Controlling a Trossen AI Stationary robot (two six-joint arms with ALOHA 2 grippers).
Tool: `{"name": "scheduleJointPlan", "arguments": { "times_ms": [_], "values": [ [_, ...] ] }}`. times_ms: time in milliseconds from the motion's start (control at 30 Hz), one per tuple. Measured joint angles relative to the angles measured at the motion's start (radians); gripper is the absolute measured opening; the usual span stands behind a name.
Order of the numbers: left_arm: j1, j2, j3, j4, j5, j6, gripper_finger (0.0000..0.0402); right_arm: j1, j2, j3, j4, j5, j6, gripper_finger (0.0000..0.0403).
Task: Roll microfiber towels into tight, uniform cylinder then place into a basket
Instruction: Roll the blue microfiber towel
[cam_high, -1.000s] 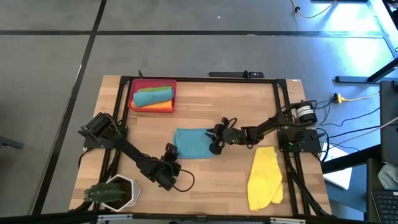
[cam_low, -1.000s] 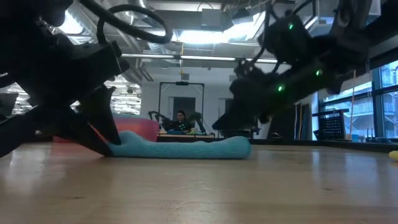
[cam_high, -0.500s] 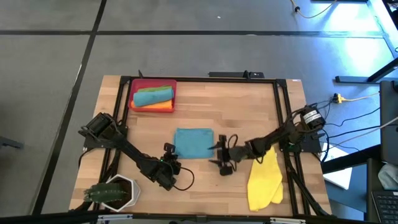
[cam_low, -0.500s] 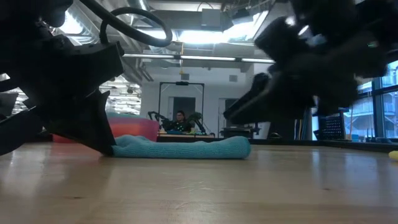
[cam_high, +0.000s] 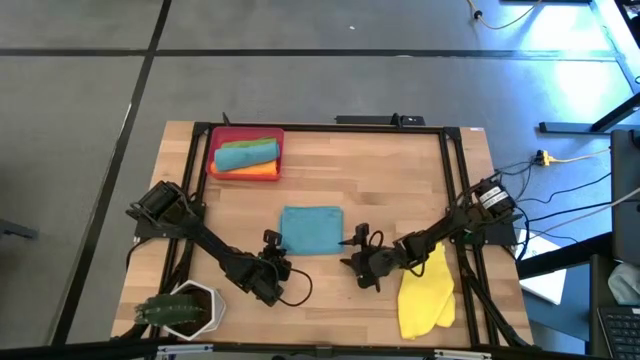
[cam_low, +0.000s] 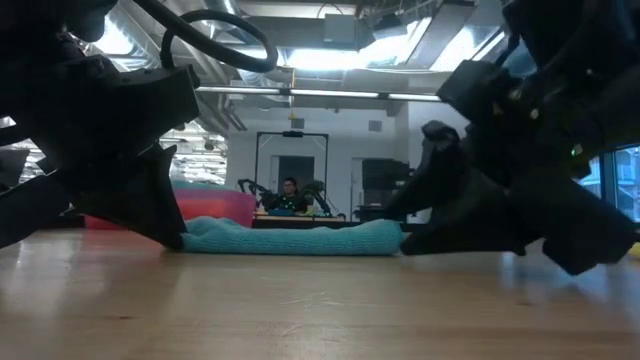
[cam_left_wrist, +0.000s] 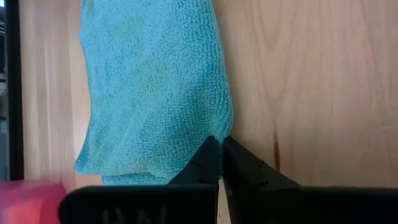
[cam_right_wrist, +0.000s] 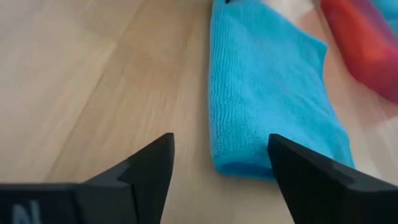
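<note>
Backing off the folded blue towel (cam_high: 311, 229) at frame centre, the right gripper (cam_high: 361, 268) gapes empty, the left gripper (cam_high: 271, 251) pinched together; soft, limp cloth, best grabbed by its near edge.

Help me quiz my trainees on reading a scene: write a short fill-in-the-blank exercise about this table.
1. The folded teal towel at the table's middle lies ____ the two grippers.
2. The left gripper has its fingers ____.
3. The red basket already holds ____ rolled towels.
4. The loose towel under the right arm is ____.

Missing words: between; shut; three; yellow
</note>
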Motion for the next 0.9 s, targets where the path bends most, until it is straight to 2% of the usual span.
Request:
{"name": "scheduleJointPlan", "arguments": {
  "times_ms": [233,533,767,900],
  "values": [
    [0.0,0.0,0.0,0.001,0.0,0.0,0.0,-0.012,0.07,0.078,-0.016,-0.002,0.005,0.0243],
    [0.0,0.0,0.0,0.001,0.0,0.0,0.0,-0.036,0.1,0.198,-0.281,0.006,0.025,0.02],
    [-0.014,-0.003,0.0,0.007,-0.007,-0.028,0.0,-0.04,0.101,0.219,-0.344,0.033,0.04,0.0158],
    [-0.035,-0.018,0.0,0.007,-0.007,-0.065,0.0,-0.042,0.101,0.219,-0.35,0.053,0.04,0.0155]
  ]
}}
